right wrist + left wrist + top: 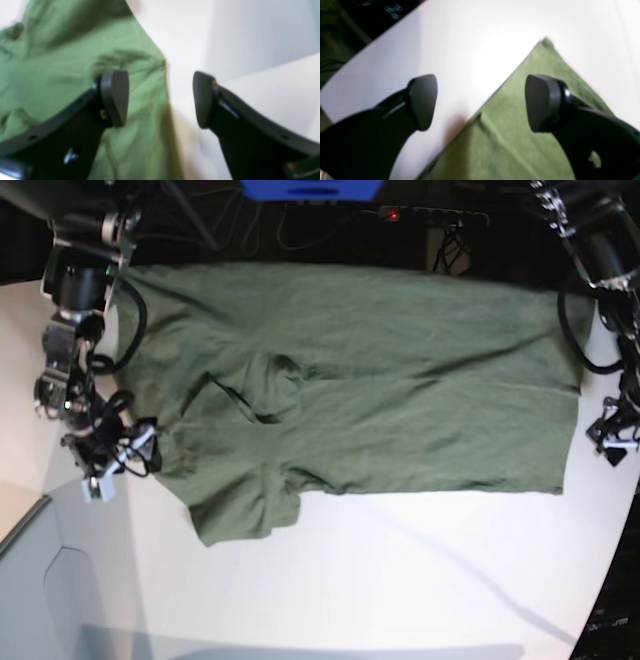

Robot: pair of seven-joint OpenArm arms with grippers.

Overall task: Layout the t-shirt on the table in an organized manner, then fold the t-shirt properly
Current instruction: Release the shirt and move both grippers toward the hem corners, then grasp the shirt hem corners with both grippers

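Showing each spread gripper (480, 102) (160, 98) astride a t-shirt (360, 390) edge, wrist views alone.

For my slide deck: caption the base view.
Olive t-shirt spread across white table, open left gripper and right gripper flanking it.

A blue object (312, 189) sits at the top of the base view, cut off by the frame so its kind cannot be told. Just right of the blue object lies a black power strip (432, 216) with a small red light at its left end. Dark cables (452, 248) hang just below the strip's right half, against a dark background.
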